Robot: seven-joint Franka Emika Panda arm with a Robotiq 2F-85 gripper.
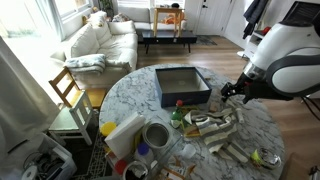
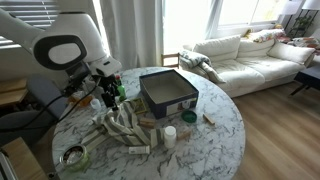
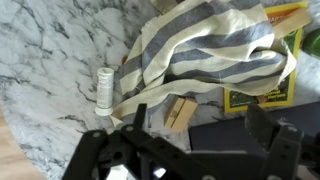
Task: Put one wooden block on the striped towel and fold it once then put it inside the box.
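Gripper (image 3: 195,112) is held over the marble table (image 3: 50,50), jaws spread wide, nothing gripped. A wooden block (image 3: 180,112) is seen between the jaws, touching the edge of the striped towel (image 3: 210,50), which is bunched just beyond them. A white cylinder (image 3: 105,88) is seen outside one jaw. The box (image 2: 168,90) is placed near the gripper.

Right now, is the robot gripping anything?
End effector: open, holding nothing.

Pincer (image 3: 197,118) — a dark blur, its base beyond the lower edge
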